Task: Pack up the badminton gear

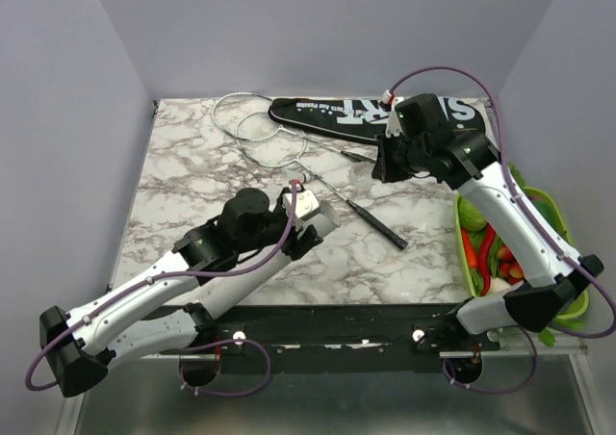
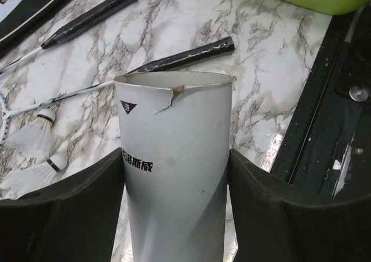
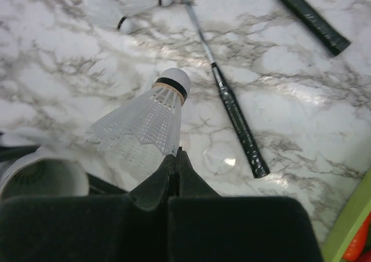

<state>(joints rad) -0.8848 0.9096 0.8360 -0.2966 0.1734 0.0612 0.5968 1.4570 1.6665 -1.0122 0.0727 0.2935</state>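
Observation:
Two rackets lie at the back of the marble table, their pale hoops (image 1: 258,125) overlapping and their black handles (image 3: 237,120) (image 3: 307,15) pointing right. Behind them lies the long black bag (image 1: 337,115) lettered SPORT. My left gripper (image 2: 175,155) is shut on a white cardboard tube (image 2: 174,117) with a torn rim, held near the table's middle (image 1: 327,218). Above the table, my right gripper (image 3: 177,152) is shut on the skirt edge of a white shuttlecock (image 3: 148,120). The tube's open mouth (image 3: 43,178) shows low left in the right wrist view.
Two loose shuttlecocks (image 2: 35,128) (image 2: 35,172) lie on the marble beside the racket shafts. A green basket (image 1: 568,223) of vegetables stands at the right edge under the right arm. The black base rail (image 2: 342,99) runs along the near edge.

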